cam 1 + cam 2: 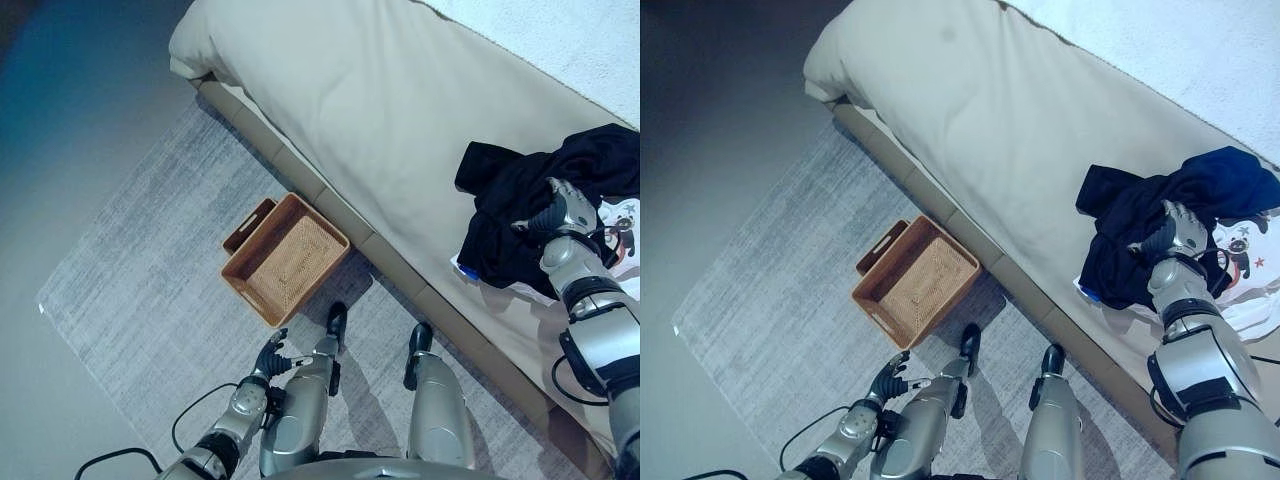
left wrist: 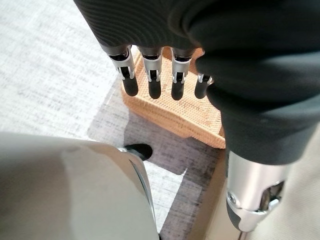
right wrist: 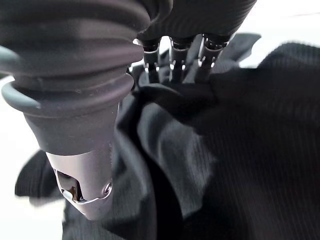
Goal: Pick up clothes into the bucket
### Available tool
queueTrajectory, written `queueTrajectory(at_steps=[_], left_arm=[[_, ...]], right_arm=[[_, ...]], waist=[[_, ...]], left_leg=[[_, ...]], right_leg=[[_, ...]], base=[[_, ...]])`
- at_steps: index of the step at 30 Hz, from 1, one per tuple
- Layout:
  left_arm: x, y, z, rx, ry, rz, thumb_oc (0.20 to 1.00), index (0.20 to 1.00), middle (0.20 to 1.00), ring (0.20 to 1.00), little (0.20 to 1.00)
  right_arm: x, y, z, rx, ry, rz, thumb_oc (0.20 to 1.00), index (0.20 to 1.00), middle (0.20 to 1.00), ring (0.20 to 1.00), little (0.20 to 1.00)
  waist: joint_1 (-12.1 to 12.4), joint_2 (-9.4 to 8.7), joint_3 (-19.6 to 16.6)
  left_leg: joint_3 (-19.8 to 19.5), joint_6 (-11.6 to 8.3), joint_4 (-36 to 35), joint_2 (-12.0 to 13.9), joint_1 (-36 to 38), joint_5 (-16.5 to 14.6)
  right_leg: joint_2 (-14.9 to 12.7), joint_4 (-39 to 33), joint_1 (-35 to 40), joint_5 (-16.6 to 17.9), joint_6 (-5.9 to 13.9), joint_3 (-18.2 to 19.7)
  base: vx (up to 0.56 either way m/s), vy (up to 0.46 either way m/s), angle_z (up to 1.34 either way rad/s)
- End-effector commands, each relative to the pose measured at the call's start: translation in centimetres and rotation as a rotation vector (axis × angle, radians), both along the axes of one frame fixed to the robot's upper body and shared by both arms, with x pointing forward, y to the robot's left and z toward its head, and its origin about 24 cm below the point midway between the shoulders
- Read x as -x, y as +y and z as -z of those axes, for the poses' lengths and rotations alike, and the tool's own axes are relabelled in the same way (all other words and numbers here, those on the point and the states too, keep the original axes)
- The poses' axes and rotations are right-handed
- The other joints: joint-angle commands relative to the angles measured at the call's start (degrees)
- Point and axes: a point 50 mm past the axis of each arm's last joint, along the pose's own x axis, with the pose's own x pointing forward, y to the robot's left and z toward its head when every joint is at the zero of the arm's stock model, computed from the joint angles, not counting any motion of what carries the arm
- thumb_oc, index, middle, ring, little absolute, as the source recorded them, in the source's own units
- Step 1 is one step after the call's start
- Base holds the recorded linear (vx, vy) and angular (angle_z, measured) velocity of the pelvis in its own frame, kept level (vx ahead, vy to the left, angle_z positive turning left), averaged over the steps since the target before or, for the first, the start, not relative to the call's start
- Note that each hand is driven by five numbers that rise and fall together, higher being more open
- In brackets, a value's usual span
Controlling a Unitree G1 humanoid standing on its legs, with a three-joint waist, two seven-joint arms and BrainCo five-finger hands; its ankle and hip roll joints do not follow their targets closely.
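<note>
A heap of dark navy and black clothes [image 1: 510, 190] lies on the beige bed, over a white printed garment [image 1: 622, 228]. My right hand [image 1: 560, 210] rests on top of the heap, open; its straight fingers [image 3: 172, 60] press into the black folds [image 3: 240, 150] and the thumb stands apart. The bucket is a brown woven basket [image 1: 285, 258] with cut-out handles, standing on the rug beside the bed, nothing in it. My left hand [image 1: 270, 355] hangs low near the basket's near corner [image 2: 190, 112], open and holding nothing.
The bed [image 1: 380, 110] runs diagonally from the far left to the near right, and its long padded base edge [image 1: 400, 265] passes right behind the basket. A grey rug [image 1: 150, 250] covers the floor beside it, with bare floor [image 1: 70, 120] further left.
</note>
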Motion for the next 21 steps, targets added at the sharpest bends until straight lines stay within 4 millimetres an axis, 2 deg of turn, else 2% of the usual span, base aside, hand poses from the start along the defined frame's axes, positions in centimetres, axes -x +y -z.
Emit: queueTrajectory(at_steps=[1, 2, 10, 16, 21], left_arm=[[1.0, -1.3, 0.5, 0.042, 0.028, 0.007, 1.0, 1.0, 1.0, 1.0, 1.0], [0.8, -1.4, 0.3, 0.042, 0.021, 0.012, 1.0, 1.0, 1.0, 1.0, 1.0], [-0.3, -1.8, -0.3, 0.044, -0.018, 0.02, 1.0, 1.0, 1.0, 1.0, 1.0], [0.5, -1.0, 0.3, 0.024, 0.016, -0.007, 1.0, 1.0, 1.0, 1.0, 1.0], [1.2, 1.3, 0.7, -0.01, 0.042, -0.08, 1.0, 1.0, 1.0, 1.0, 1.0]], right_arm=[[0.2, -2.0, -3.1, 0.033, -0.031, 0.058, 0.379, 0.379, 0.379, 0.379, 0.379], [0.2, -2.1, -3.1, 0.026, -0.034, 0.064, 0.2, 0.2, 0.2, 0.2, 0.2], [-0.4, -1.2, -3.5, 0.016, -0.078, 0.036, 0.2, 0.2, 0.2, 0.2, 0.2], [-1.5, 0.3, -4.8, -0.023, -0.187, -0.03, 0.2, 0.2, 0.2, 0.2, 0.2], [-3.2, 2.8, -8.2, -0.011, -0.305, -0.151, 0.2, 0.2, 0.2, 0.2, 0.2]], waist=[[1.15, -1.64, 0.52], [1.13, -1.64, 0.93], [0.9, -2.22, 2.21], [0.32, -4.17, 0.34], [-0.34, -7.29, -1.99]], left_leg=[[-0.02, 0.94, 4.93, -1.49, -0.95, -3.38], [-0.11, 0.93, 5.13, -1.59, -1.25, -3.34], [-0.67, 0.83, 4.59, -1.64, -0.93, -2.69], [0.63, 0.63, 4.52, -0.42, 0.74, -3.4], [3.42, 0.55, 5.24, 0.89, 2.94, -5.1]], right_leg=[[-1.2, -1.08, 0.76, 4.03, 0.17, 1.39], [-1.34, -0.68, 0.44, 3.96, 0.12, 1.34], [-1.76, -1.03, 0.85, 4.3, 0.24, 1.02], [-0.61, -4.33, 2.69, 5.99, 0.59, 1.81], [1.23, -7.23, 4.74, 7.68, 1.03, 4.33]], base=[[-0.07, -0.037, 0.24], [-0.06, -0.029, 0.19], [-0.02, -0.005, 0.07], [0.0, 0.029, -0.02], [0.01, 0.033, -0.21]])
